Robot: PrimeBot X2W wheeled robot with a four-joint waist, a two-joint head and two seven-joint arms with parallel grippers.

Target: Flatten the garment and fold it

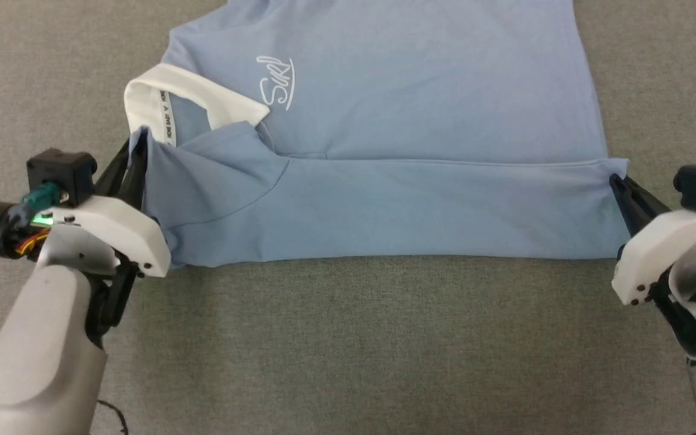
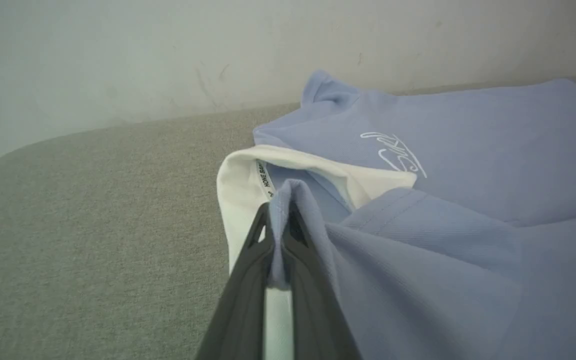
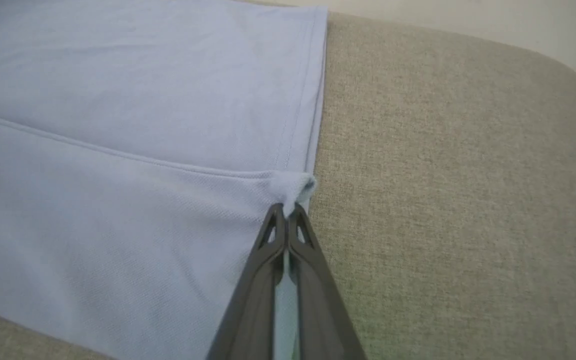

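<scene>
The polo shirt (image 1: 420, 121) is light blue knit cloth, matt, with a fine pebbled texture that shows up close and a double row of stitching along its hem (image 3: 298, 100). Its collar (image 1: 203, 96) is white cloth, smooth and matt. The chest script (image 1: 275, 81) is thin and white; stitched or printed, it is too small to tell. The desk (image 1: 348, 350) is covered in grey-beige fabric, coarse, matt and felt-like. The left claw (image 2: 279, 212) and right claw (image 3: 286, 212) have smooth, matt, dark grey plastic fingers (image 3: 248, 310). The wrist housing (image 1: 112, 232) is smooth white plastic with a slight sheen. The forearm (image 1: 40, 350) is pale grey with a satin finish. The wall (image 2: 118, 60) is pale, matt and lightly scuffed.
</scene>
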